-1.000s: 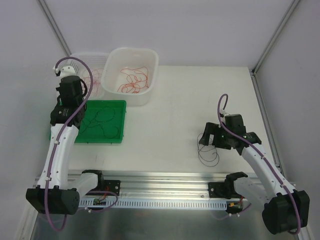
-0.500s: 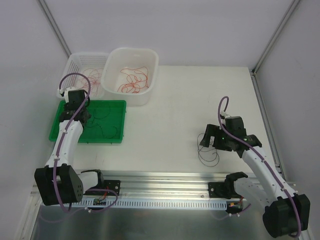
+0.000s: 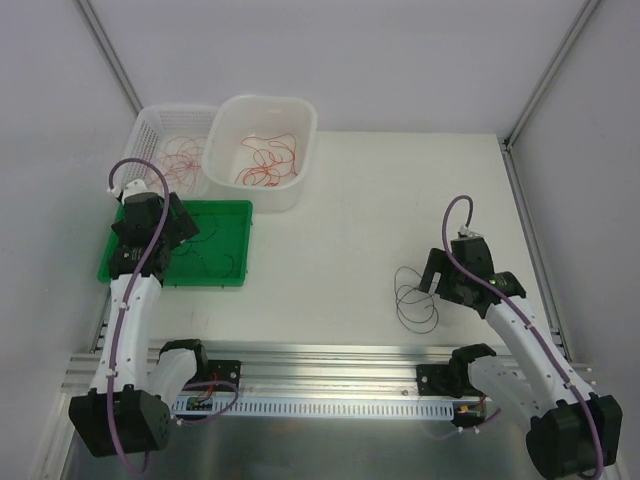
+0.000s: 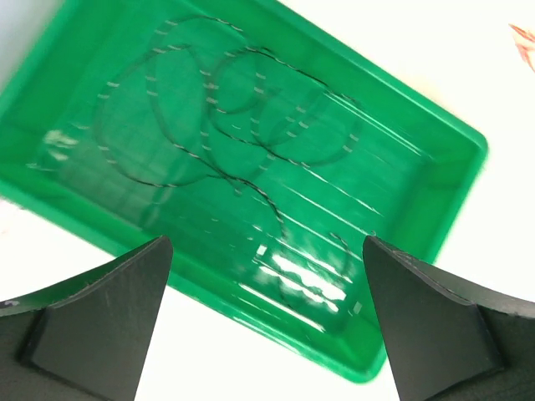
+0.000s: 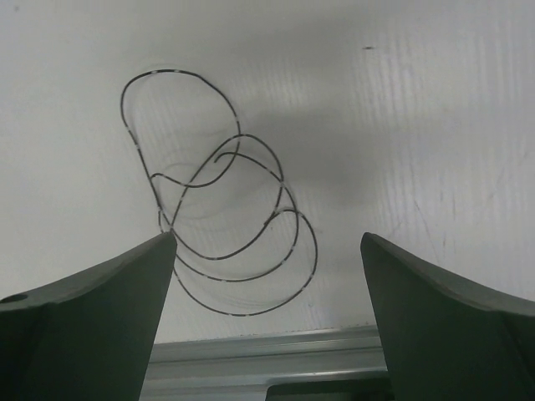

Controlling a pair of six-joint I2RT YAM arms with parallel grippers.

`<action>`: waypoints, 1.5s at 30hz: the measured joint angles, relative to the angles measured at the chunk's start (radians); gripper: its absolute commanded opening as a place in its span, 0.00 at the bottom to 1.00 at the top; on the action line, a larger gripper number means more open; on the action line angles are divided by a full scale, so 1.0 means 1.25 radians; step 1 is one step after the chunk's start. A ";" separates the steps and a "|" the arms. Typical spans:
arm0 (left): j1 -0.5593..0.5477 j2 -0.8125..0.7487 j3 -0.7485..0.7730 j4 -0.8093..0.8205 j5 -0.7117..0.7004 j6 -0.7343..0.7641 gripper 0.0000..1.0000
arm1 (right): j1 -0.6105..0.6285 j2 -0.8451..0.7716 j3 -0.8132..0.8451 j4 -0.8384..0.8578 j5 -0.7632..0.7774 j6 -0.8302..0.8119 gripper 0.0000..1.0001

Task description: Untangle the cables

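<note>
Place: robot lab | cues: white enclosure walls (image 3: 350, 60), aluminium rail (image 3: 330, 358)

Both end effectors (image 4: 263, 244) (image 5: 267, 240) spread wide, empty.

I see the green tray (image 4: 393, 209) as glossy moulded plastic, glare streaking its floor. The surface (image 5: 435, 125) looks matt white and faintly ribbed. The black cable (image 5: 221, 221) on it looks smooth, with pale glints. My left end effector (image 4: 266, 251) has matt black plastic fingers (image 4: 435, 326); the front rail (image 3: 320, 352) is bare silvery metal.
</note>
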 measured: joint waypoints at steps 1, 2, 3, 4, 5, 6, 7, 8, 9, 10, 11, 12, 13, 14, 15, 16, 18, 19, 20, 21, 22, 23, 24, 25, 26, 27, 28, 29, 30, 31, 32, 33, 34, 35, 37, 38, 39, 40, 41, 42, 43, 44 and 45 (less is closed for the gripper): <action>0.000 -0.017 -0.009 0.001 0.029 0.003 0.99 | 0.000 0.004 0.000 -0.005 0.017 0.007 0.97; 0.000 -0.032 -0.020 0.002 0.055 0.005 0.99 | 0.000 0.010 0.000 -0.008 0.035 0.015 0.97; 0.000 -0.044 -0.031 0.003 0.087 0.009 0.99 | 0.000 0.020 0.000 -0.010 0.051 0.022 0.97; 0.000 -0.052 -0.043 0.004 0.115 0.016 0.99 | 0.000 0.034 0.000 -0.010 0.063 0.028 0.97; -0.001 -0.059 -0.056 0.006 0.145 0.023 0.99 | 0.000 0.048 0.000 -0.010 0.072 0.034 0.97; -0.003 -0.066 -0.073 0.009 0.176 0.029 0.99 | 0.000 0.063 0.000 -0.008 0.076 0.038 0.97; -0.008 -0.073 -0.088 0.012 0.205 0.034 0.99 | 0.000 0.078 0.000 -0.002 0.074 0.042 0.99; -0.017 -0.081 -0.102 0.012 0.234 0.041 0.99 | 0.000 0.093 -0.001 0.009 0.069 0.046 0.99; -0.027 -0.087 -0.109 0.012 0.261 0.045 0.99 | 0.000 0.106 -0.004 0.023 0.061 0.049 0.95; -0.035 -0.091 -0.111 0.013 0.277 0.048 0.99 | 0.002 0.117 -0.009 0.041 0.050 0.053 0.94; -0.046 -0.095 -0.112 0.017 0.300 0.052 0.99 | 0.004 0.128 -0.015 0.058 0.039 0.059 0.92; -0.054 -0.098 -0.112 0.023 0.319 0.056 0.99 | 0.007 0.141 -0.020 0.073 0.030 0.062 0.91; -0.058 -0.101 -0.112 0.029 0.335 0.058 0.99 | 0.010 0.154 -0.024 0.085 0.020 0.065 0.88; -0.065 -0.103 -0.112 0.034 0.353 0.061 0.99 | 0.014 0.166 -0.026 0.093 0.014 0.068 0.87; -0.071 -0.103 -0.112 0.038 0.368 0.063 0.99 | 0.019 0.180 -0.027 0.105 0.006 0.070 0.84; -0.077 -0.103 -0.112 0.042 0.381 0.066 0.99 | 0.025 0.194 -0.028 0.115 -0.001 0.074 0.80; -0.088 -0.103 -0.112 0.046 0.405 0.067 0.99 | 0.038 0.217 -0.028 0.136 -0.010 0.077 0.76; -0.092 -0.103 -0.112 0.047 0.413 0.067 0.99 | 0.048 0.230 -0.029 0.146 -0.014 0.080 0.72; -0.094 -0.103 -0.112 0.048 0.425 0.068 0.99 | 0.055 0.240 -0.029 0.153 -0.016 0.081 0.70; -0.097 -0.103 -0.112 0.048 0.431 0.068 0.99 | 0.063 0.251 -0.029 0.162 -0.019 0.083 0.65; -0.103 -0.103 -0.113 0.049 0.435 0.068 0.99 | 0.074 0.261 -0.029 0.170 -0.020 0.084 0.62; -0.109 -0.103 -0.114 0.052 0.443 0.068 0.99 | 0.083 0.271 -0.029 0.178 -0.022 0.086 0.60; -0.117 -0.102 -0.114 0.054 0.450 0.068 0.99 | 0.095 0.282 -0.029 0.186 -0.021 0.087 0.52; -0.125 -0.102 -0.115 0.056 0.454 0.068 0.99 | 0.105 0.294 -0.029 0.193 -0.020 0.086 0.48; -0.134 -0.102 -0.117 0.060 0.458 0.068 0.99 | 0.114 0.304 -0.026 0.192 -0.007 0.084 0.42; -0.142 -0.102 -0.118 0.062 0.463 0.068 0.99 | 0.120 0.309 -0.023 0.192 0.001 0.084 0.30; -0.150 -0.102 -0.118 0.063 0.468 0.068 0.99 | 0.124 0.314 -0.021 0.192 0.008 0.080 0.25; -0.158 -0.101 -0.119 0.064 0.472 0.068 0.99 | 0.131 0.319 -0.020 0.192 0.017 0.080 0.18; -0.166 -0.100 -0.119 0.065 0.475 0.069 0.99 | 0.139 0.322 -0.017 0.193 0.023 0.079 0.08; -0.177 -0.099 -0.119 0.065 0.477 0.068 0.99 | 0.150 0.325 -0.016 0.197 0.028 0.078 0.04; -0.189 -0.098 -0.119 0.066 0.478 0.068 0.99 | 0.161 0.327 -0.015 0.200 0.029 0.078 0.01; -0.202 -0.096 -0.119 0.068 0.482 0.067 0.99 | 0.176 0.329 -0.013 0.201 0.027 0.080 0.01; -0.218 -0.093 -0.119 0.069 0.489 0.064 0.99 | 0.193 0.329 -0.009 0.201 0.022 0.079 0.01; -0.232 -0.090 -0.119 0.070 0.492 0.059 0.99 | 0.209 0.328 -0.002 0.201 0.020 0.078 0.01; -0.270 -0.081 -0.119 0.077 0.502 0.039 0.99 | 0.240 0.316 0.016 0.197 0.017 0.073 0.01; -0.293 -0.078 -0.120 0.082 0.507 0.025 0.99 | 0.253 0.305 0.026 0.195 0.014 0.070 0.01; -0.316 -0.075 -0.124 0.090 0.512 0.015 0.99 | 0.262 0.294 0.036 0.194 0.012 0.067 0.01; -0.341 -0.074 -0.129 0.100 0.515 0.001 0.99 | 0.273 0.278 0.048 0.190 0.011 0.063 0.01; -0.367 -0.074 -0.135 0.110 0.518 -0.014 0.99 | 0.282 0.259 0.061 0.187 0.008 0.058 0.01; -0.388 -0.073 -0.139 0.119 0.519 -0.023 0.99 | 0.291 0.240 0.075 0.186 0.003 0.053 0.01; -0.413 -0.071 -0.145 0.131 0.520 -0.037 0.99 | 0.301 0.222 0.090 0.185 -0.002 0.047 0.01; -0.439 -0.068 -0.147 0.141 0.521 -0.048 0.99 | 0.309 0.205 0.104 0.184 -0.009 0.041 0.01; -0.466 -0.064 -0.148 0.154 0.521 -0.060 0.99 | 0.318 0.190 0.119 0.184 -0.016 0.034 0.01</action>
